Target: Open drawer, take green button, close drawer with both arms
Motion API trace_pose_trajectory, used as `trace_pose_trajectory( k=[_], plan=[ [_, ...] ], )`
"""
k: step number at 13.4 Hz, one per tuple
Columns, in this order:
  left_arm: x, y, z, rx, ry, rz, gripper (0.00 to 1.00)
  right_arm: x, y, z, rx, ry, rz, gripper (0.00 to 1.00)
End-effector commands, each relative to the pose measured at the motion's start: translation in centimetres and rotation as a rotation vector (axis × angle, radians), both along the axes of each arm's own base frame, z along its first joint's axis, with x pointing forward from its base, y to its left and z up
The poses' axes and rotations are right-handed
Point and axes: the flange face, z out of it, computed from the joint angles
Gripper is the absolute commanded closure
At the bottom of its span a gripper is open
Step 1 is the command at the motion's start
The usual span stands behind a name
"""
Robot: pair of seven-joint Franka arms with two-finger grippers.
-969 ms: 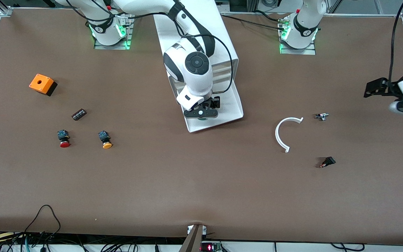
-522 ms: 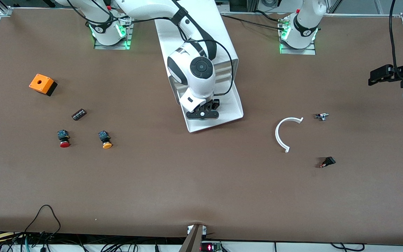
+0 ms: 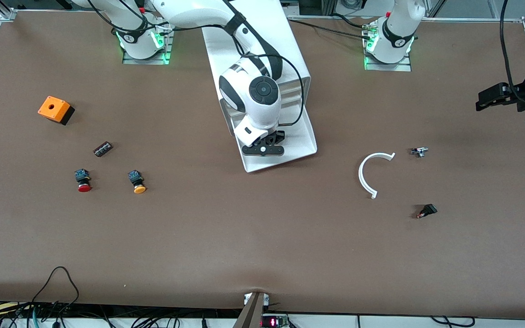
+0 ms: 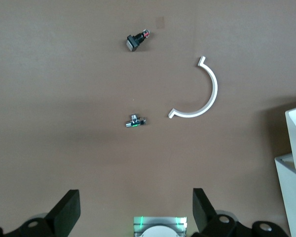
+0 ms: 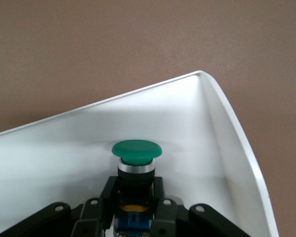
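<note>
The drawer point(image 3: 300, 136) is pulled out of the bottom of the white cabinet point(image 3: 285, 50). My right gripper point(image 3: 263, 150) is down in the drawer, shut on the button. In the right wrist view the button's green cap point(image 5: 136, 151) sticks out past the fingertips, its black-and-blue body clamped in the right gripper point(image 5: 135, 190) just above the drawer's white floor point(image 5: 64, 148). From the front the button is hidden under the hand. My left gripper point(image 3: 490, 98) hangs open and empty in the air over the left arm's end of the table; it also shows in the left wrist view point(image 4: 136, 210).
A white curved piece point(image 3: 385, 156), a small metal part point(image 3: 419, 151) and a black switch point(image 3: 426, 211) lie toward the left arm's end. A red-capped button point(image 3: 83, 179), an orange-capped button point(image 3: 137, 181), a small dark part point(image 3: 102, 149) and an orange box point(image 3: 55, 109) lie toward the right arm's end.
The right hand has shifted slightly over the drawer, and the green cap no longer shows under it from the front. The left gripper has risen a little.
</note>
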Motion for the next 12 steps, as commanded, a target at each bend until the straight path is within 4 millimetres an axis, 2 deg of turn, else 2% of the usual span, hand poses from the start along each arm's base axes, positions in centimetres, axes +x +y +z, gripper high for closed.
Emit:
trace_pose_trajectory(
  k=[1, 4, 5, 6, 7, 8, 10, 11, 12],
  plan=[
    [-0.5, 0.3, -1.4, -0.024, -0.006, 0.023, 0.0, -0.4, 0.2, -0.3, -0.022, -0.021, 0.008, 0.98],
    [0.5, -0.7, -3.4, -0.021, 0.028, 0.018, 0.0, 0.4, 0.0, 1.8, -0.006, -0.036, 0.018, 1.0],
    [0.9, -1.0, -4.2, -0.034, 0.035, 0.022, 0.0, 0.5, -0.3, 3.6, 0.002, -0.034, 0.015, 1.0],
    [1.0, -0.9, -4.1, -0.039, 0.031, 0.024, 0.0, 1.0, -1.4, 4.6, -0.015, -0.011, -0.001, 1.0],
    [1.0, -0.8, -4.3, -0.041, 0.033, 0.032, 0.0, 1.9, -2.1, 7.1, -0.009, -0.008, 0.006, 1.0],
    [1.1, -0.5, -4.3, -0.042, 0.032, 0.037, 0.0, 3.4, -3.7, 9.5, -0.009, 0.008, 0.018, 1.0],
    [1.3, -0.7, -4.5, -0.044, 0.03, 0.028, 0.0, 5.9, -7.5, 13.0, -0.018, 0.045, 0.075, 1.0],
    [1.4, -1.3, -4.5, -0.044, 0.029, 0.018, 0.0, 7.2, -10.0, 14.8, 0.001, 0.06, 0.106, 1.0],
    [1.8, -3.2, -5.2, -0.044, 0.039, -0.016, 0.0, 8.2, -12.4, 16.2, 0.02, 0.072, 0.166, 1.0]
  ],
)
